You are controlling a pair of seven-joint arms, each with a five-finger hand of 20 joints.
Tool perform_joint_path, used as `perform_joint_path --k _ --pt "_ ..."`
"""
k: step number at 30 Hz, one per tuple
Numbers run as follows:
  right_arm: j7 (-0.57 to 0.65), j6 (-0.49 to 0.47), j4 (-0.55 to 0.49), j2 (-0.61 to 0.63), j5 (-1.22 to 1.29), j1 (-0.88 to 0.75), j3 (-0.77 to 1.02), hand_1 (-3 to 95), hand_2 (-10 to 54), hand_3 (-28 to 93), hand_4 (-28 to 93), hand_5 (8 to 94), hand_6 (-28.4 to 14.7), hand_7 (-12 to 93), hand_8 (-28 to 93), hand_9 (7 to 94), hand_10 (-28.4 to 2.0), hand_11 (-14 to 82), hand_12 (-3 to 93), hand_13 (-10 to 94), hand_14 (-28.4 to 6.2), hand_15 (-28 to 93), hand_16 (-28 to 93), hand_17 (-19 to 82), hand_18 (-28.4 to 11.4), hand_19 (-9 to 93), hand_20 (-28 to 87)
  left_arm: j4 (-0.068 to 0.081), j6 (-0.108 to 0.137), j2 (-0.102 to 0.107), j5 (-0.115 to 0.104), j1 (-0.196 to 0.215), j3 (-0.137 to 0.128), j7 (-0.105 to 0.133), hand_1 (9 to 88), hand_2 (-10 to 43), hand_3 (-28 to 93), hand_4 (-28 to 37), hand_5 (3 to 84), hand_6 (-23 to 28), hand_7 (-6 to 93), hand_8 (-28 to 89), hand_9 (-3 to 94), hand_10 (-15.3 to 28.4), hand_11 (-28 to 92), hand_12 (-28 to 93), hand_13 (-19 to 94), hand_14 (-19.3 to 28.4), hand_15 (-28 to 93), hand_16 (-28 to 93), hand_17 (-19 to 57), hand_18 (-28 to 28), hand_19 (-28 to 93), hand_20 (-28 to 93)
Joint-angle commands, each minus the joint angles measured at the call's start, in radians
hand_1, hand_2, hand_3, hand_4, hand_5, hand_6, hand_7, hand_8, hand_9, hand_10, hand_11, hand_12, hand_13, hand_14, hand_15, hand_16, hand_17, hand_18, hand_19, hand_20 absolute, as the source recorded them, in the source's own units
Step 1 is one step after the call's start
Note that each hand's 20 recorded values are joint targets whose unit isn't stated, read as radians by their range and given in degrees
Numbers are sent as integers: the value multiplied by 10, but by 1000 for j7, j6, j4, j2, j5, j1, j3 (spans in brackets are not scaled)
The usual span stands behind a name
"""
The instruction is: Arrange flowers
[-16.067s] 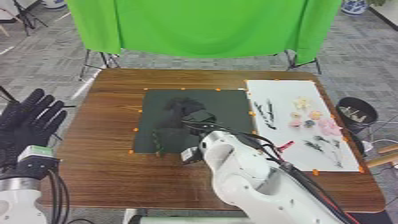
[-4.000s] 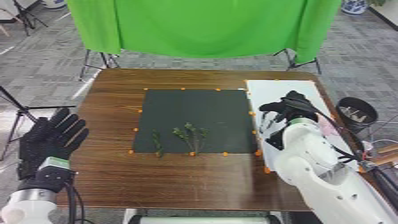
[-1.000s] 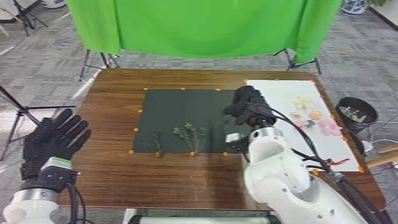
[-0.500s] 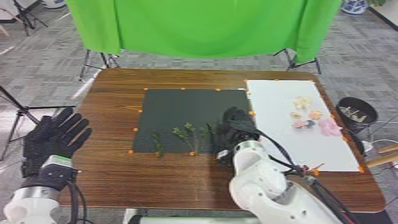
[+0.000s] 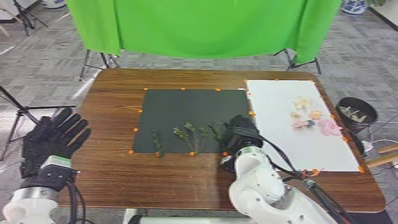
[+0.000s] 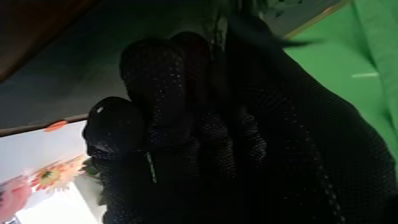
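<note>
the right hand of the robot, in a black fabric glove [image 5: 240,131], is at the near right part of the dark square sheet [image 5: 191,102], fingers curled in towards the thumb with one slim green sprig [image 5: 216,132] pinched between them. at least three more leafy green sprigs [image 5: 158,143] lie on that sheet. at least four cream, peach and pink blossoms [image 5: 329,127] lie on the white rectangular sheet [image 5: 280,145]. the left hand [image 5: 51,140] is wide open, fingers straight and spread, nothing in it.
</note>
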Motion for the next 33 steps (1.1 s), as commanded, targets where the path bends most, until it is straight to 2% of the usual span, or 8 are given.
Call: perform_joint_path --k 1,5,10,17,23,30,32,33 --pt "8 34 -6 -3 -20 -12 1 517 -95 783 -238 555 -47 754 207 747 -111 259 468 746 -77 519 437 445 -232 913 291 -2 7 -6 -12 18 -1 7 310 143 713 -283 455 102 163 -88 400 166 266 140 295 168 484 -63 -61 166 414 100" --pt "6 20 -18 -5 -28 -22 9 491 -95 777 -225 555 -51 744 196 748 -117 242 445 741 -94 545 393 444 -232 916 280 -7 18 -8 -20 23 0 13 311 146 720 -282 456 102 164 -89 400 165 267 141 295 169 484 -63 -61 166 414 100" --pt "37 39 -30 -2 -54 -24 11 478 -95 762 -204 557 -56 730 199 751 -130 225 394 747 -94 533 364 450 -232 920 268 -5 19 -8 -20 18 2 11 312 150 723 -283 459 102 166 -90 402 166 269 140 296 169 485 -64 -60 166 414 100" --pt "41 29 -64 1 -93 -39 16 454 -95 737 -197 558 -70 711 202 733 -185 257 217 764 -112 504 273 464 -233 931 222 -12 23 -11 -23 47 -9 29 308 150 722 -283 460 103 167 -90 403 165 271 139 296 169 487 -64 -60 166 414 100" --pt "37 26 -69 -3 -85 -44 18 410 -95 744 -229 564 -82 669 189 723 -196 217 185 771 -115 484 246 472 -231 932 206 -13 21 -13 -23 43 -2 29 307 150 722 -283 459 102 167 -90 403 166 270 139 296 169 486 -65 -60 166 414 100" --pt "24 52 -84 48 -129 -56 72 358 -95 758 -227 568 -92 629 159 714 -205 203 178 770 -123 473 241 474 -235 932 210 -15 19 -14 -26 49 -4 42 307 149 721 -283 459 103 167 -90 402 166 269 139 296 169 485 -64 -60 166 414 100" --pt "-62 64 -93 91 -102 -81 138 353 -95 765 -224 566 -97 594 119 699 -207 205 181 762 -126 482 246 469 -236 932 223 -16 18 -9 -29 47 0 48 307 149 721 -283 460 103 166 -90 403 166 269 139 296 169 485 -64 -60 165 414 100" --pt "-107 59 -97 112 -93 -99 177 349 -95 779 -225 551 -89 556 42 662 -202 201 176 738 -129 497 241 458 -231 932 232 -15 20 -8 -32 37 3 45 307 149 722 -283 460 103 166 -91 403 166 269 139 297 169 484 -65 -60 165 414 100"
